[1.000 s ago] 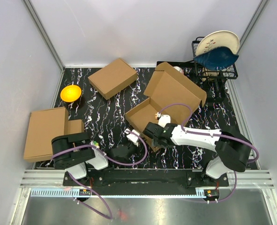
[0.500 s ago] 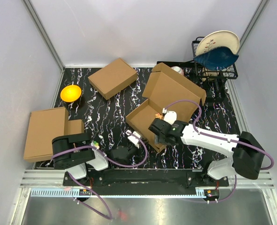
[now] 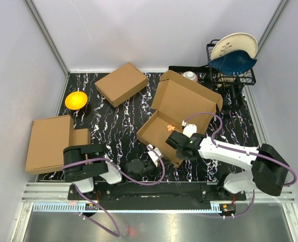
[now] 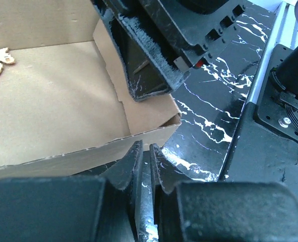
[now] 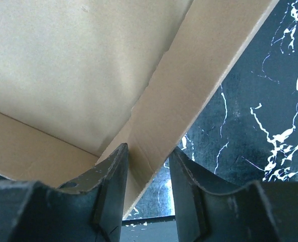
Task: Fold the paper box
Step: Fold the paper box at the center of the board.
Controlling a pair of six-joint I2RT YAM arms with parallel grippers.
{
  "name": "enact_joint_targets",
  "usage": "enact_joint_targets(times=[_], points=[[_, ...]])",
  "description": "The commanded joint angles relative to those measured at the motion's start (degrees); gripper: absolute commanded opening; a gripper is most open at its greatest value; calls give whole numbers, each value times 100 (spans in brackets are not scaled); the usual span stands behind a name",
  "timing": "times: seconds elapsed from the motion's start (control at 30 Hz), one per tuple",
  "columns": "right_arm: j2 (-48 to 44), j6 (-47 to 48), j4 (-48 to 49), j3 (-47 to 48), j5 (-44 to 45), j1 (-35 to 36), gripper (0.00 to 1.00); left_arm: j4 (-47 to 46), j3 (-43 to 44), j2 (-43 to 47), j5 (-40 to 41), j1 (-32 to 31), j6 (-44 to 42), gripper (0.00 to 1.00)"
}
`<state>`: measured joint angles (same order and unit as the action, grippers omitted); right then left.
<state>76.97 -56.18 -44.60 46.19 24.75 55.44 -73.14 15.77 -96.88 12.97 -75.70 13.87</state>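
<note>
The paper box (image 3: 184,101) is seen right of the middle of the table (image 3: 113,128). Its shallow tray lies on the black marbled surface and its large lid is raised at the far side, tilted back towards the dish rack (image 3: 214,75). A small tan scrap (image 3: 170,125) is seen on the tray floor. The right hand (image 3: 176,144) is placed at the near right wall of the tray. In the right wrist view its fingers (image 5: 113,176) are set on either side of that cardboard wall, close to a corner, and are still open around it, a clear gap being left between them beside the thin wall. The left hand (image 3: 153,152) is held low over the table just beside the tray's near corner; whether the cardboard is touched cannot be told. In the left wrist view its fingers (image 4: 136,161) are brought almost together, only a thin slit being left, and nothing is held between them. A smaller plain cardboard box (image 3: 121,83) is set at the far side of the table, an orange bowl (image 3: 76,100) at the far left, and a flat cardboard slab (image 3: 49,142) at the left edge. In the dish rack a pale patterned plate (image 3: 237,43) and a dark blue bowl (image 3: 233,62) are leaned.
</note>
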Motion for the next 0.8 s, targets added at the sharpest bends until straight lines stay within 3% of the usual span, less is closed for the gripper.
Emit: enact_joint_targets(times=[0.0,0.07,0.2,0.33,0.77], points=[[20,-86,223,-49,30,-33,44,-2230,286,-173,-383,-15,46,13],[55,-42,259,-32,3,-42,40,-2230,321,-208,-409,-15,72,13],[125,-7,276,-49,-6,-42,13,-2230,409,-287,-698,-24,134,13],[222,2,338,-137,-76,-42,0,-2230,523,-410,-989,-15,230,13],[503,-33,487,-453,-199,-33,0,-2230,365,-182,-1060,-15,221,14]])
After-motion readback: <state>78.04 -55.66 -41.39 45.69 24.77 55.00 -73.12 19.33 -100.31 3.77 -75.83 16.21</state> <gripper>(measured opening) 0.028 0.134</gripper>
